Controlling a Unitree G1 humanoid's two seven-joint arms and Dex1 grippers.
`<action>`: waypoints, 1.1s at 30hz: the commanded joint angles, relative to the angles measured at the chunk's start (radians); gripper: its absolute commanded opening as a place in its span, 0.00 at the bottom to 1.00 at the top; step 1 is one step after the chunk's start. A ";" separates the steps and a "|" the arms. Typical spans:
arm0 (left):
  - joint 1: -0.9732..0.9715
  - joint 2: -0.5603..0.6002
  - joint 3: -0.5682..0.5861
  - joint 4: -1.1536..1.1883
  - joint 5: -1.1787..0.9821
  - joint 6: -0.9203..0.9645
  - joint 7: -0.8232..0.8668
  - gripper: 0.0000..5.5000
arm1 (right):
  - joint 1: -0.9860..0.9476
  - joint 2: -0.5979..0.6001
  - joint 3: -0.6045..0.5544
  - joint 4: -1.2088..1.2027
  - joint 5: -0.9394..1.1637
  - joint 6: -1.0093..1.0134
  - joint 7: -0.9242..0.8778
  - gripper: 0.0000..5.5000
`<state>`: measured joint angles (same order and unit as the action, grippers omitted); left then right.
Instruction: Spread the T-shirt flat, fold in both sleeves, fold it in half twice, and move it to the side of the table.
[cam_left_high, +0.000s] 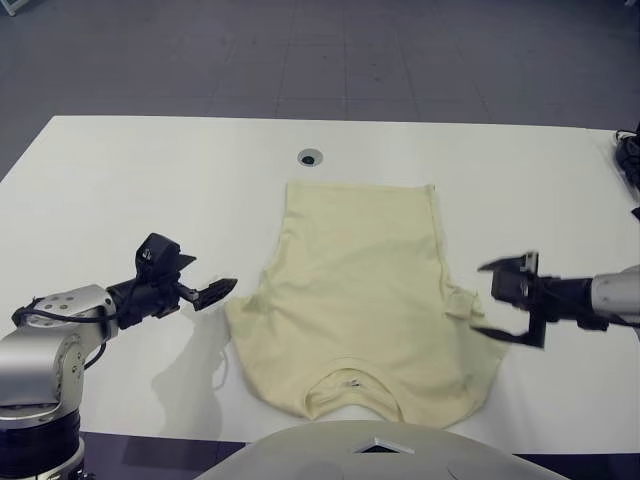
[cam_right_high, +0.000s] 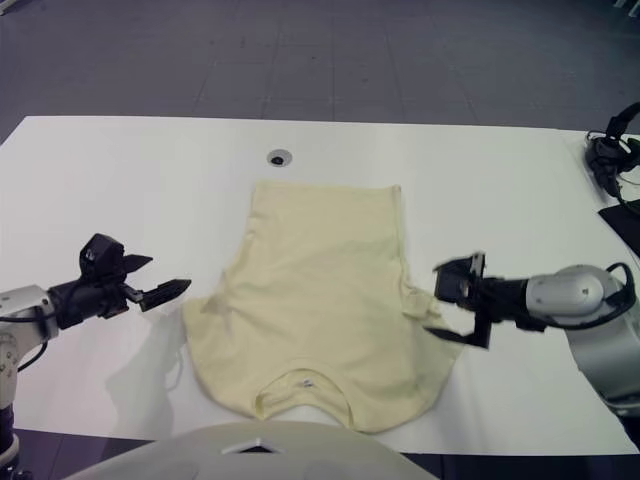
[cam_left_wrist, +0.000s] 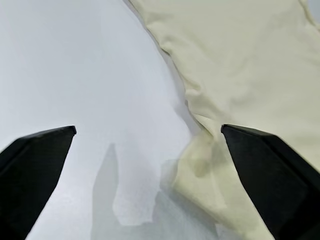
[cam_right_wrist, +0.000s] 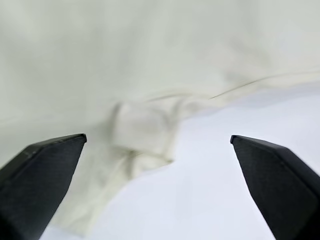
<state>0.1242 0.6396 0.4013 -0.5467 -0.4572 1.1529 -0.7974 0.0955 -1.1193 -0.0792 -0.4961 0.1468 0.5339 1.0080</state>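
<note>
A pale yellow T-shirt (cam_left_high: 360, 290) lies on the white table (cam_left_high: 120, 180), collar toward me and hem at the far side. Both sleeves stick out to the sides, a little wrinkled. My left gripper (cam_left_high: 205, 277) hovers open just left of the shirt's left sleeve, holding nothing. In the left wrist view its fingertips (cam_left_wrist: 50, 142) straddle bare table and the crumpled sleeve edge (cam_left_wrist: 205, 160). My right gripper (cam_left_high: 483, 298) is open at the shirt's right edge, close to the wrinkled right sleeve (cam_right_wrist: 145, 130), which lies between its spread fingers without being held.
A round cable grommet (cam_left_high: 310, 157) sits in the table just beyond the hem. Black cables and gear (cam_right_high: 610, 155) lie at the far right edge. Bare tabletop stretches wide to the left and behind the shirt.
</note>
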 joint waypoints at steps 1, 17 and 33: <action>0.015 -0.030 -0.008 0.037 -0.063 0.032 0.017 0.95 | -0.103 0.096 -0.013 -0.015 0.034 0.108 -0.102 0.98; 0.103 0.002 -0.176 0.076 -0.069 -0.099 0.073 0.46 | -0.177 0.127 0.020 0.003 0.046 0.136 -0.151 0.98; 0.059 0.039 -0.170 0.132 -0.042 -0.157 0.119 0.00 | -0.183 0.121 0.047 0.029 0.015 0.101 -0.163 0.98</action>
<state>0.2050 0.6650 0.2251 -0.4433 -0.5150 1.0097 -0.7031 -0.0749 -0.9953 -0.0371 -0.4712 0.1763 0.6415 0.8513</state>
